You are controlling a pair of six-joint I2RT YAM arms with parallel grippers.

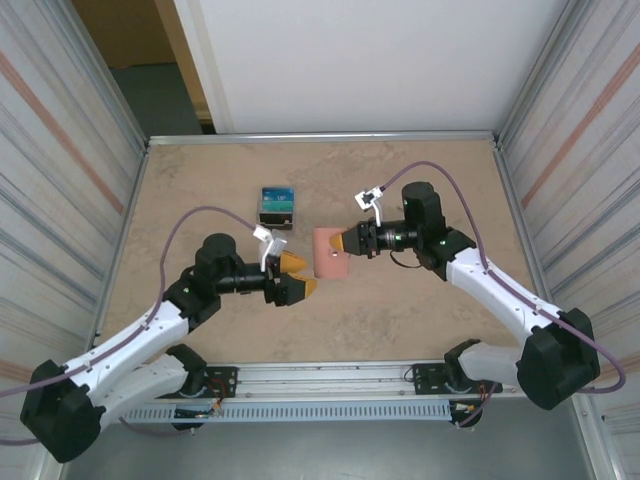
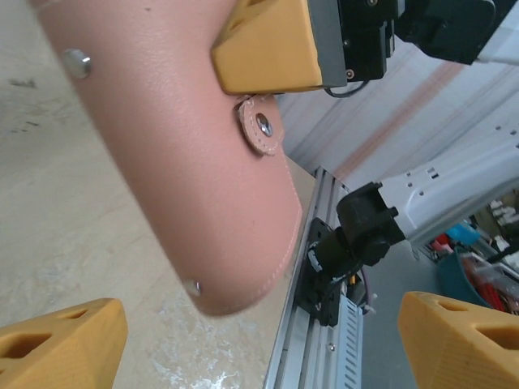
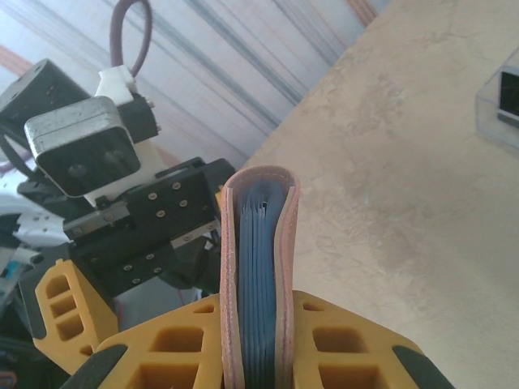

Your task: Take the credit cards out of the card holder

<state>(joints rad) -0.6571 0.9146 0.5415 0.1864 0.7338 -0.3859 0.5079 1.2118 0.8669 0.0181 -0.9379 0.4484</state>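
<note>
Beige marbled table (image 1: pixel 420 320), centre: salmon-pink soft bifold card holder (image 1: pixel 330 253), right jaws clamped shut across it. Thin blue plastic credit cards (image 3: pixel 258 267) tucked inside look stiff, slick and light; pinch their exposed edges. Left jaws wide open, empty, at holder's 8 o'clock.

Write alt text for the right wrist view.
The right gripper clamps the pink card holder edge-on, with blue cards packed inside. Behind it are the left arm and a beige table.

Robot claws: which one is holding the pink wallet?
The right gripper, clamped shut on the pink card holder. The left gripper is open, holding nothing.
</note>
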